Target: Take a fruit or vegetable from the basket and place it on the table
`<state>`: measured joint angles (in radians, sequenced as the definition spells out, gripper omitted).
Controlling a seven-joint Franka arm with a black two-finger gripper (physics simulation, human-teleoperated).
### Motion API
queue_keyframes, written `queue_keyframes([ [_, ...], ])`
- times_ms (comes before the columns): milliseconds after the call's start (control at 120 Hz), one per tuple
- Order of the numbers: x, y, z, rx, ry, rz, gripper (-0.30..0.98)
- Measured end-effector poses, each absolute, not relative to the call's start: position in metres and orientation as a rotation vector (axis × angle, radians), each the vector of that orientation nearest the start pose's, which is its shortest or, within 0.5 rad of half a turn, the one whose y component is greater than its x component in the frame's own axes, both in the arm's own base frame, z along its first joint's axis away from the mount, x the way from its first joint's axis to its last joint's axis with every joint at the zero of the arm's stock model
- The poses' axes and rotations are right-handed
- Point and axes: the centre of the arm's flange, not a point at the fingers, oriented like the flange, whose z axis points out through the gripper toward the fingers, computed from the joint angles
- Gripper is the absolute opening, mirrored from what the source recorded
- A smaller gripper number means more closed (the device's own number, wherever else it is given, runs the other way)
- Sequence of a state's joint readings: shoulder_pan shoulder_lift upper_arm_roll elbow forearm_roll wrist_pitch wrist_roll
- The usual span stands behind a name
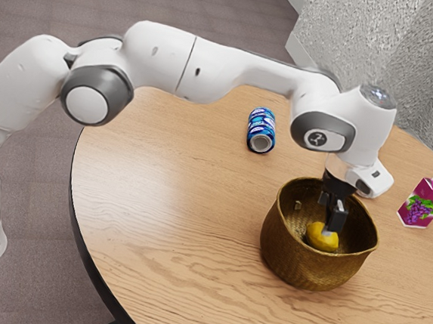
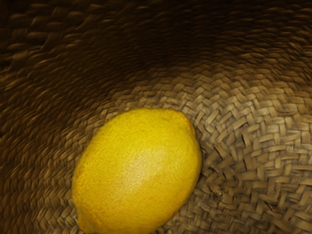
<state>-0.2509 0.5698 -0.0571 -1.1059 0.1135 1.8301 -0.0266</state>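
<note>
A single whole lemon [image 2: 139, 168] is seen inside a deep, brown woven basket [image 1: 299, 260], resting low against the herringbone weave. Its rind is bright yellow and finely pitted, with a soft pale sheen across the middle; the body is a plump oval, narrowed to a blunt nub at one end. The black gripper [image 1: 330, 228] is lowered into the basket, right above the lemon; whether it is spread or pressed together cannot be told. The basket is set on a round wooden table [image 1: 175, 204], with a blue can [image 1: 261, 128] and a purple grape juice carton [image 1: 427, 202] standing apart from it.
</note>
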Motion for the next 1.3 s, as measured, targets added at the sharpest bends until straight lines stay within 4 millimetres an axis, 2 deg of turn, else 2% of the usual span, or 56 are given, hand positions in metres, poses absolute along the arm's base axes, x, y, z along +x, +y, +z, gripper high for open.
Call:
queue_keyframes([
  [200, 0.718, -0.198, 0.494, -3.046, 0.433, -0.262, 0.69],
  [475, 0.727, -0.200, 0.461, -3.048, 0.446, -0.209, 0.69],
  [750, 0.735, -0.204, 0.448, -3.051, 0.467, -0.238, 0.69],
  [825, 0.739, -0.204, 0.440, -3.055, 0.462, -0.233, 0.71],
  [867, 0.740, -0.201, 0.434, -3.065, 0.446, -0.222, 0.87],
  [992, 0.742, -0.198, 0.427, -3.086, 0.424, -0.205, 0.89],
  [1192, 0.744, -0.197, 0.414, -3.097, 0.390, -0.176, 0.80],
  [1242, 0.744, -0.197, 0.412, -3.096, 0.384, -0.173, 0.71],
  [1300, 0.744, -0.195, 0.413, -3.092, 0.376, -0.176, 0.55],
])
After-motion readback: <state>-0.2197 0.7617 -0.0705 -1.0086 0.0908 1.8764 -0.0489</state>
